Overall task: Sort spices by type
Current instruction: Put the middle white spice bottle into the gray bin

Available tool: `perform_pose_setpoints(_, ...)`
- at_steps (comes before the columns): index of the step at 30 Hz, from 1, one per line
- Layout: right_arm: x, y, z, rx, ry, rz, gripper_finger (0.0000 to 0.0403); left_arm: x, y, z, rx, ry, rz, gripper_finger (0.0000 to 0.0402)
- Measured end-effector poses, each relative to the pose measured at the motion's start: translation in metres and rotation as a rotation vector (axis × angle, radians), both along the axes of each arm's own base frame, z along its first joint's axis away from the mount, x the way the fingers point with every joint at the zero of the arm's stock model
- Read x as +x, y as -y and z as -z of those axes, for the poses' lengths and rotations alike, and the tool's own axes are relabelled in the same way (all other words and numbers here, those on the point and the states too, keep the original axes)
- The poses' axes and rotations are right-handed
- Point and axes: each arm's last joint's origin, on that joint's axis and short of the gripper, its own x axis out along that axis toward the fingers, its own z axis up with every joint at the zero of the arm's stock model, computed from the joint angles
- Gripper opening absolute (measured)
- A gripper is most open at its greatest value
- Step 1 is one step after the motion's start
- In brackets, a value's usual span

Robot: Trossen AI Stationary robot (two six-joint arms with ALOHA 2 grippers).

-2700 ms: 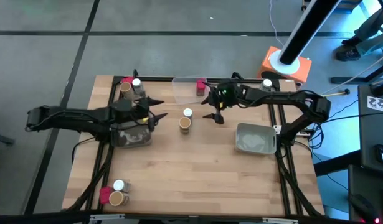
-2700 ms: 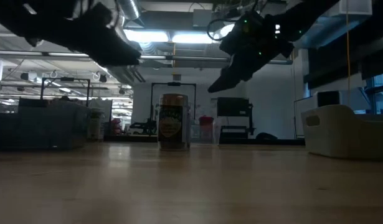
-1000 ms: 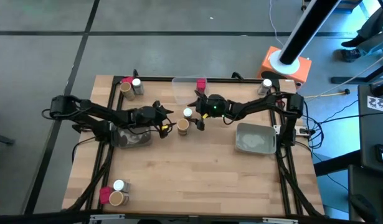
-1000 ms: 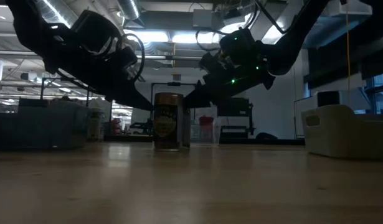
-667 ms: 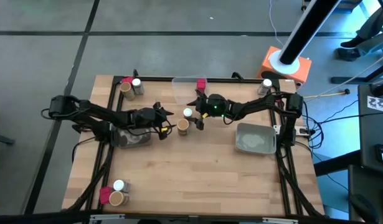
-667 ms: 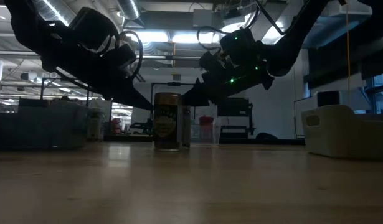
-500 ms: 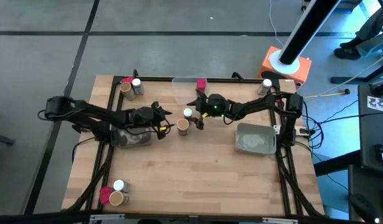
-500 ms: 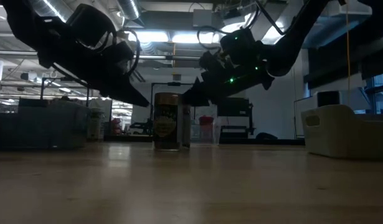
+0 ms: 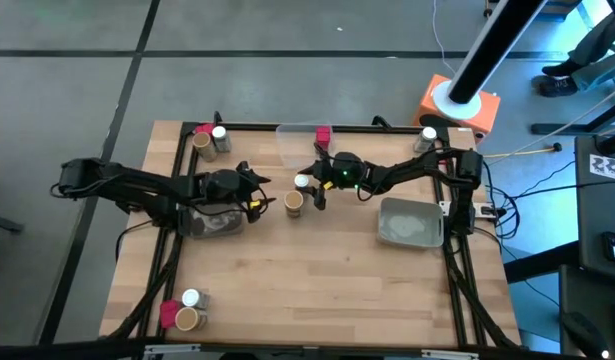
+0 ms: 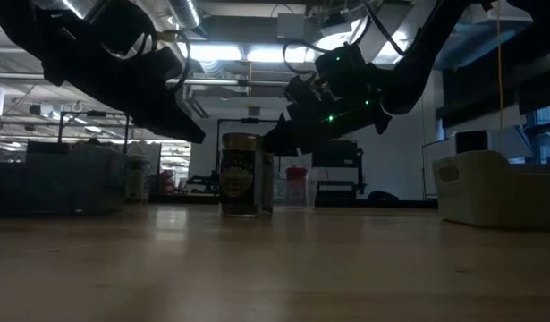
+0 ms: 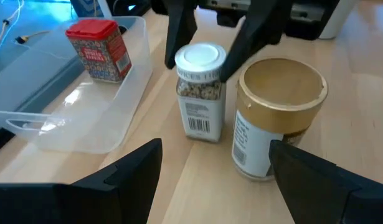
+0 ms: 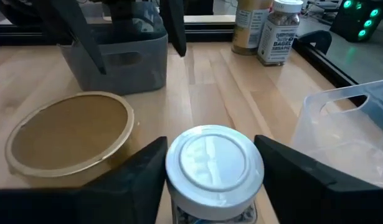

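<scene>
Meanwhile right pincer (image 12: 210,186) closing on white-capped jar (image 12: 214,163); left pincer (image 11: 216,180) spread

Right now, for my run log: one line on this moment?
right gripper: closing on white-capped jar | left gripper: open, facing tan cylinder

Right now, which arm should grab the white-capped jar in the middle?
The right. Its gripper is closing with the jar between its fingers, cap just below the wrist camera. The left gripper is open, but sits back, facing both the jar and the brown cylinder.
</scene>
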Motion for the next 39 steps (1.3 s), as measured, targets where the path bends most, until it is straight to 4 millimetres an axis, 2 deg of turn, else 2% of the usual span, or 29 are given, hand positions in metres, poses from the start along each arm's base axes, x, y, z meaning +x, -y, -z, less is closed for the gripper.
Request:
perform_pose_setpoints(2,0.0,0.0,0.0,0.0,-0.002,0.0,0.0212,0.0,0.0,0.001,-0.001,-0.008,0.0,0.028)
perform_pose_setpoints(12,-0.003,-0.001,-0.006,0.003,-0.023,0.009,0.0216,-0.001,0.0,0.001,0.003,-0.012,0.002,0.028)
perform_pose_setpoints(14,-0.006,-0.001,-0.016,0.0,-0.02,0.014,0.0215,-0.001,0.0,0.001,0.006,-0.014,0.004,0.028)
perform_pose_setpoints(18,-0.019,-0.004,-0.047,-0.026,-0.024,0.032,0.0213,-0.001,0.0,0.001,0.006,-0.015,0.004,0.028)
perform_pose_setpoints(24,-0.051,-0.015,-0.092,-0.027,-0.083,0.059,0.0217,-0.001,0.0,0.001,0.005,-0.014,0.004,0.028)
perform_pose_setpoints(32,-0.109,-0.045,-0.143,0.004,-0.157,0.08,0.0219,-0.001,0.0,0.001,-0.002,-0.009,0.0,0.028)
perform_pose_setpoints(39,-0.161,-0.071,-0.167,0.125,-0.197,0.079,0.0214,-0.001,0.0,0.001,-0.005,-0.007,-0.003,0.028)
